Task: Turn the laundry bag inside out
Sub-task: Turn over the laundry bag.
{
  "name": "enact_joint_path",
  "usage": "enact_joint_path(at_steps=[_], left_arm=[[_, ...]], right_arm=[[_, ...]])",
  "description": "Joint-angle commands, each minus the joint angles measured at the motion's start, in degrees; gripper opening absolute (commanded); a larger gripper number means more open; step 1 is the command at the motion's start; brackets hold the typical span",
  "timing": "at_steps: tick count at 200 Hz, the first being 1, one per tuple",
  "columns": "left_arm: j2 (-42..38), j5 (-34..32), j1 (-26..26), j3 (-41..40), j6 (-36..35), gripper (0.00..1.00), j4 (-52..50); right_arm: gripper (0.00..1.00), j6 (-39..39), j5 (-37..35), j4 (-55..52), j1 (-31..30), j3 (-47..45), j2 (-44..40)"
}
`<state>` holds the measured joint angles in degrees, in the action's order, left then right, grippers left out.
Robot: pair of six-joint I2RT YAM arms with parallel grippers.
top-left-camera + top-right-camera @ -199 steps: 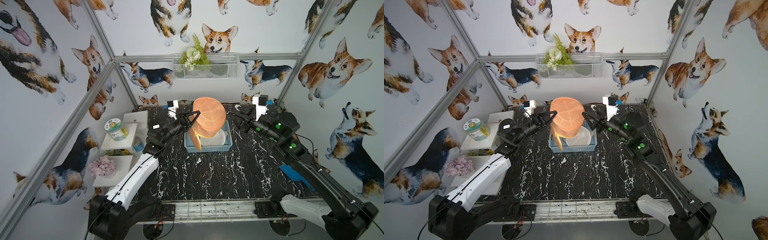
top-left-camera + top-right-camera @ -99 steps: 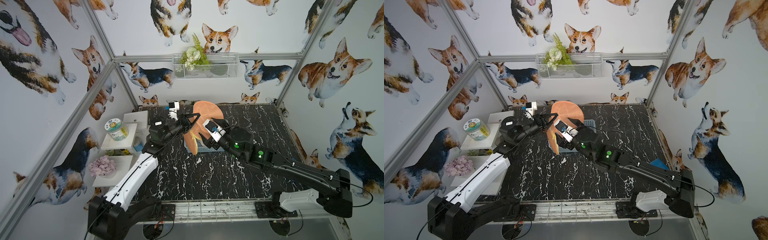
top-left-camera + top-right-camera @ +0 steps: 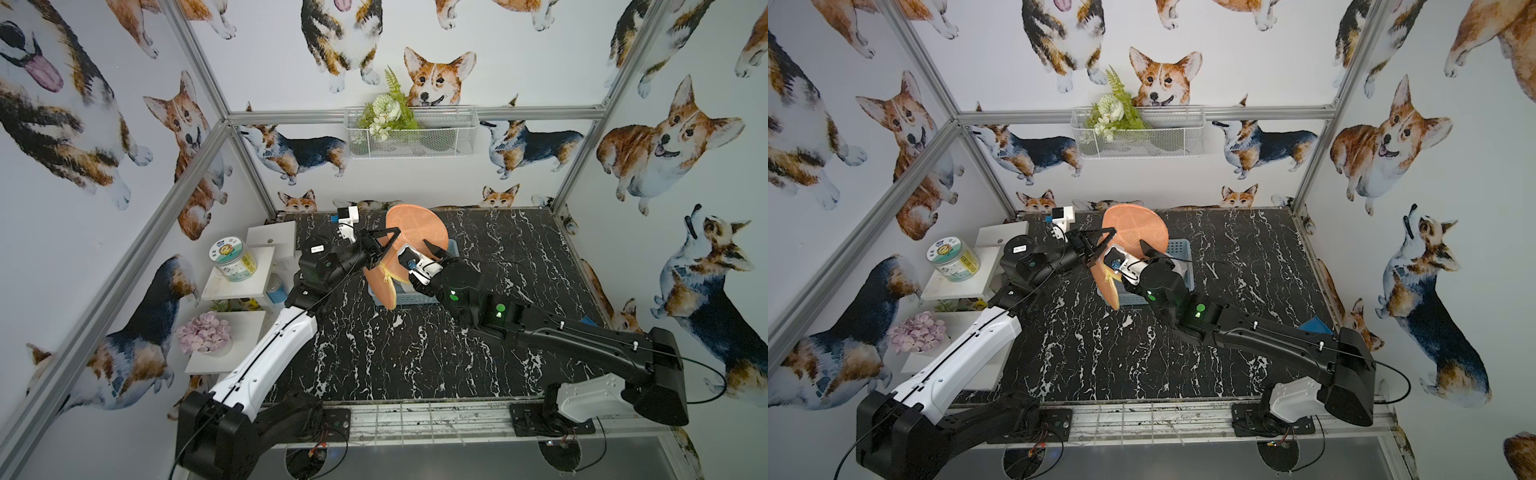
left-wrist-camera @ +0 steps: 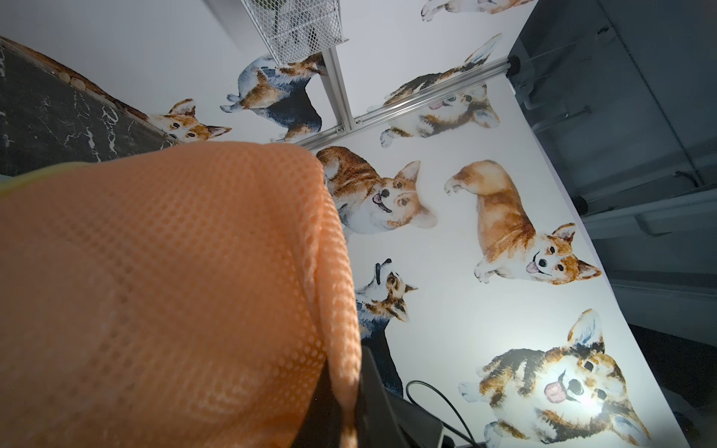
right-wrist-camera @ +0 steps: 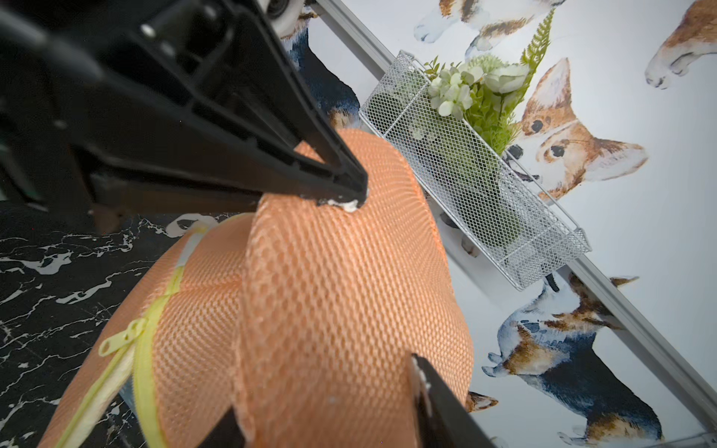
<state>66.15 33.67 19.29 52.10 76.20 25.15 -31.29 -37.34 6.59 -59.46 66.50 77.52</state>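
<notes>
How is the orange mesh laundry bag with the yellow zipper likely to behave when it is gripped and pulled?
Probably springy, not limp: the orange mesh laundry bag holds a round panel upright with the left gripper pinching only its rim. Likely light, for the same reason. It probably folds along the yellow zipper, where a flap hangs.

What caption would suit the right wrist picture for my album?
Left hand pinches the orange bag by its rim; right hand straddles it, grip unclear.
</notes>
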Motion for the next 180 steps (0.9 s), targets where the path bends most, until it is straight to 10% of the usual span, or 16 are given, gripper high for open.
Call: enact_joint_path(at_steps=[1,10,30,48,71,111,180], left_arm=[[-0.29,1.47,0.05,-0.41,0.93,0.00,3.45],[-0.11,1.73,0.03,-0.50,1.48,0.00,3.79],[0.05,2.59,-0.22,-0.24,0.80,0.00,4.15],[-0.77,3.41,-1.29,-0.57,-1.93,0.47,3.14],[-2.99,4.76,-2.82,-1.03,-9.61,0.70,-1.46],[-7.52,1.88,-2.10,1.84,-33.44,0.80,-24.18],[-8.41,-3.13,3.99,3.86,-49.18,0.84,-36.92]], right_arm=[[0.15,3.19,3.35,0.21,0.92,1.49,-0.34],[0.00,4.80,6.01,-1.65,1.67,2.30,-0.52],[0.00,10.35,14.03,-7.53,4.82,5.37,-0.99],[0.00,15.08,21.55,-10.73,8.61,6.81,-2.50],[0.00,20.01,32.86,-15.98,14.87,9.03,-4.09],[0.00,22.82,42.36,-24.60,23.87,12.42,-4.50],[0.00,24.78,53.45,-28.53,29.97,14.59,-4.73]])
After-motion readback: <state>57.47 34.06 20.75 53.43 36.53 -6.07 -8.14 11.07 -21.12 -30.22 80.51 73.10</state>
